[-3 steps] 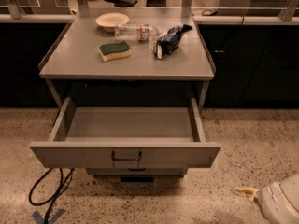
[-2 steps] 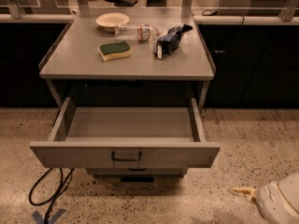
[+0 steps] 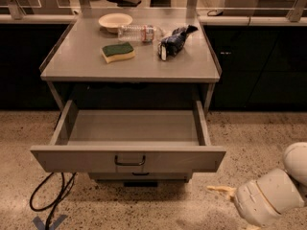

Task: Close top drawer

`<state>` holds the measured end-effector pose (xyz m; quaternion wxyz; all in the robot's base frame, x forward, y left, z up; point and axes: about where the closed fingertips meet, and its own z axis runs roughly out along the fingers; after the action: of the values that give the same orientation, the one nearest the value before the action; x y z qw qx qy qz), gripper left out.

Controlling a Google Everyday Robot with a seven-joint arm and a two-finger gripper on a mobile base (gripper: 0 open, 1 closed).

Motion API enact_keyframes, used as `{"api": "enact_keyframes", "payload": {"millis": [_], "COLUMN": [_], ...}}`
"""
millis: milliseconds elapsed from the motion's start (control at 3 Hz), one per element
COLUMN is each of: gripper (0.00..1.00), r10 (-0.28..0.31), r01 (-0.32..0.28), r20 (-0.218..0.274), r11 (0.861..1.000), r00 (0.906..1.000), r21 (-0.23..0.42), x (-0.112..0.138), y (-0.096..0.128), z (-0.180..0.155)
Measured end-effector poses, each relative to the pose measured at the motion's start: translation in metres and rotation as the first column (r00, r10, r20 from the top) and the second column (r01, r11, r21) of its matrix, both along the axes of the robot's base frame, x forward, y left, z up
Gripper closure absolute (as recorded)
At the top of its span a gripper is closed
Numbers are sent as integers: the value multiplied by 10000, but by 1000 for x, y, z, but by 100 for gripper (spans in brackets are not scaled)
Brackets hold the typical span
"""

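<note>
Where the white arm enters low at 4 o'clock, the gripper is only partly seen, pointing toward 9 o'clock; whether it is spread or pressed together, I cannot tell. It is apart from the top drawer, pulled out at 6 o'clock beneath the counter. Toward 12 o'clock lie a sponge, bowl, bottle and possibly a dark bag.

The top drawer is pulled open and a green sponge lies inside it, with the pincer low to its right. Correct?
Not quite. The camera view shows the green sponge on the tabletop above, not inside the open top drawer. The pincer is indeed low to its right.
</note>
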<state>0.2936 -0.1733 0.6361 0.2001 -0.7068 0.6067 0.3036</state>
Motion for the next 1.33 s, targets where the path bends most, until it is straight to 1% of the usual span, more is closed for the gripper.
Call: {"api": "enact_keyframes", "payload": {"millis": [333, 667, 1000, 1333], "gripper": [0, 0, 0, 0], "r10": [963, 887, 527, -183], "r01": [-1059, -990, -690, 111], "r20": [972, 991, 1722, 2595], "r11": [9895, 9896, 9935, 9995], "r00": [9906, 9911, 9836, 9656], "r21": [984, 1042, 900, 289], "x": [10, 14, 49, 93], "y": [44, 40, 35, 30], "z": [18, 13, 11, 18]}}
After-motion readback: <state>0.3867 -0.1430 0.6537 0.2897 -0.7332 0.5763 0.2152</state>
